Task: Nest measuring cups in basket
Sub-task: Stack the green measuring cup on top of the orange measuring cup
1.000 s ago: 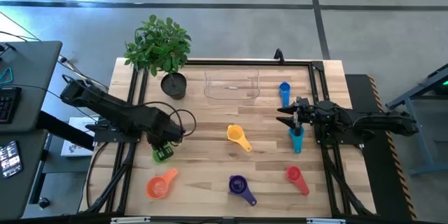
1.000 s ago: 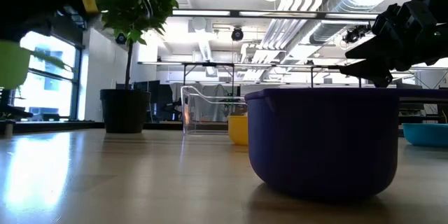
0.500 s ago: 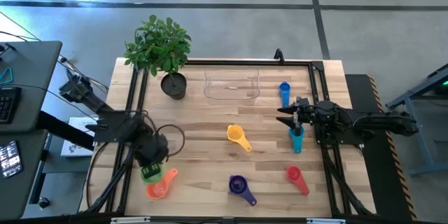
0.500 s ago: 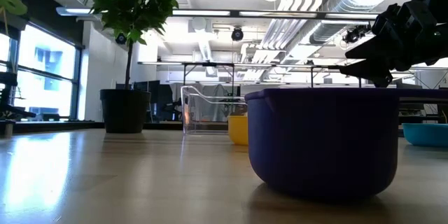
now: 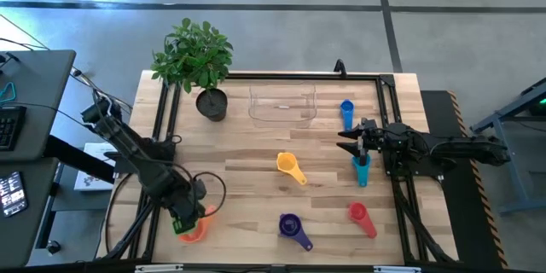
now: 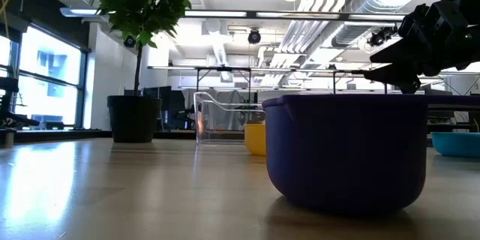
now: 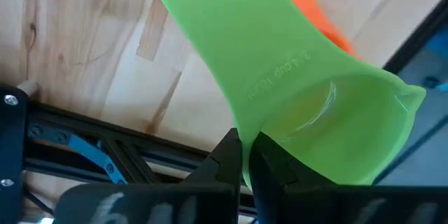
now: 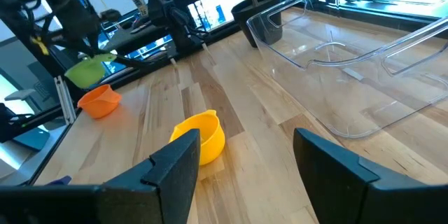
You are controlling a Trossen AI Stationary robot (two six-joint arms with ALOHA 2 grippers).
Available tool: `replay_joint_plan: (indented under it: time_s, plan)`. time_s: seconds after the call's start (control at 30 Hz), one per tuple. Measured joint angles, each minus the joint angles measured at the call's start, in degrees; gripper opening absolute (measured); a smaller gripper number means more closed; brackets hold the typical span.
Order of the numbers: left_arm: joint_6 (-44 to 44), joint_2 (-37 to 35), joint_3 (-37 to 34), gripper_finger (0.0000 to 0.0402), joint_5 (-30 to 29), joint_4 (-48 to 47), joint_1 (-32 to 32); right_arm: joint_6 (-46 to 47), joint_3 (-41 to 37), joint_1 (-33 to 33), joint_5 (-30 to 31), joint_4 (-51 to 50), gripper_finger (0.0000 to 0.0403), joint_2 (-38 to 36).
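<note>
Wooden table (image 5: pixel 247 179), front-left corner: green measuring cup (image 7: pixel 294 77) pinched at its rim by the closed left gripper (image 5: pixel 186 219), directly above the orange cup (image 5: pixel 194 230). Right gripper (image 5: pixel 351 141), fingers wide and empty, hovers above the teal cup (image 5: pixel 361 171), clear basket (image 5: pixel 282 105) nearby.

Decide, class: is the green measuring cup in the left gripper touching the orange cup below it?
Apart. The right wrist view shows the green measuring cup held by the left gripper in the air, with a clear gap above the orange cup on the table.
</note>
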Motion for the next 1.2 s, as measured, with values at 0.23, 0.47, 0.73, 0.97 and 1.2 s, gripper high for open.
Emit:
replay_joint_plan:
  time_s: [0.23, 0.47, 0.73, 0.97, 1.2]
  plan:
    - [2.05, 5.2, -0.02, 0.0007, -0.09, 2.01, -1.71, 0.0, 0.0, 0.02, 0.01, -0.01, 0.022, 0.0]
    - [2.64, 8.01, -0.02, 0.0007, -0.17, 2.83, -1.77, 0.0, 0.02, 0.0, 0.02, 0.01, 0.022, 0.0]
    - [4.39, 8.54, -0.02, 0.0008, 0.04, 2.9, -1.75, 0.0, 0.0, 0.02, 0.0, 0.01, 0.022, 0.0]
    - [7.54, 8.54, -0.02, 0.0025, 0.07, 2.93, -1.72, 0.0, 0.02, 0.0, 0.0, 0.01, 0.022, 0.0]
    - [10.62, 8.54, -0.02, 0.0057, 0.09, 2.93, -1.72, 0.0, 0.01, 0.01, 0.01, 0.0, 0.022, 0.0]
